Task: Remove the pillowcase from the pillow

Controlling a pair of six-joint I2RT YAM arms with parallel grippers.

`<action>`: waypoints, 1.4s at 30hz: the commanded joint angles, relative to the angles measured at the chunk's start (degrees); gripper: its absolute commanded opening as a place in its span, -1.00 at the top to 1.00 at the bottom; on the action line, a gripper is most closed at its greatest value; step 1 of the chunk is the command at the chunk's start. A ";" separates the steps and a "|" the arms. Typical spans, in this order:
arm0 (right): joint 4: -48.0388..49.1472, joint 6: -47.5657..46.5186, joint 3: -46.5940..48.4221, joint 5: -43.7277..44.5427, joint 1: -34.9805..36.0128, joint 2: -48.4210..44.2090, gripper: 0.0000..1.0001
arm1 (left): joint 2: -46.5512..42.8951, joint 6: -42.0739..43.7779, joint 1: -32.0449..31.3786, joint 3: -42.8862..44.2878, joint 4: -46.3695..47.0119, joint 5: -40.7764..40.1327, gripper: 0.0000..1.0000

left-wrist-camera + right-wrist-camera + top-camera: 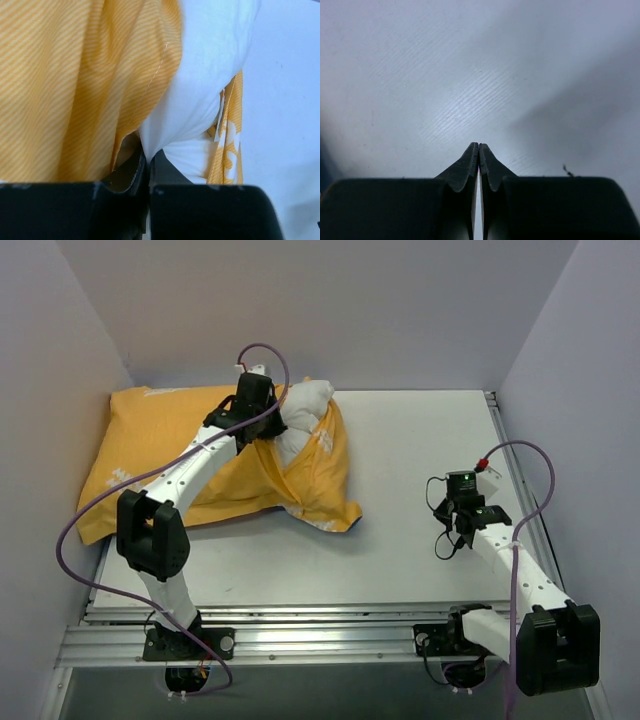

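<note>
Pillowcase (170,455), orange-yellow, finely striped soft cloth with white lettering, lies crumpled at the table's (420,440) far left. Plump white pillow (305,405) bulges from its right opening, pinched by the left gripper (148,161). Right gripper (479,149) sits closed and empty, near right.

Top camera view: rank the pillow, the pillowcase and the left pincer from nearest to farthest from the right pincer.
1. pillowcase, its loose corner out on the table, to the left.
2. pillow, white bulge farther back and left.
3. left pincer, just beyond, pinching the pillow.

pillowcase (150,430): orange-yellow, fine stripes, white lettering | pillow (305,405): plain white
</note>
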 commanded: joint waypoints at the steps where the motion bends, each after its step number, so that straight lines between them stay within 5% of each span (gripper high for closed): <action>1: -0.37 -5.43 2.09 -5.30 -0.76 -1.18 1.00 | -4.97 -0.62 -0.25 1.77 0.01 -2.53 0.95; 5: 0.69 -5.00 9.37 -6.65 6.41 1.44 0.98 | -5.59 -0.45 -3.94 0.02 2.39 -0.33 0.95; 12: 4.89 -0.96 22.12 -4.98 15.93 10.59 -0.12 | -5.41 -3.08 -6.85 -1.92 4.15 0.55 0.95; 17: 7.10 1.15 30.20 -4.89 19.97 20.15 -0.49 | -4.71 -3.08 -8.34 -1.22 4.23 0.20 0.95; 28: 9.91 4.75 35.41 -3.57 25.25 33.00 -0.54 | -4.10 -2.82 -9.49 -2.62 5.02 -0.24 0.95; 42: 9.48 4.67 38.22 -2.51 25.52 32.30 -0.55 | -3.83 -2.82 -10.01 -4.73 6.17 -0.32 0.95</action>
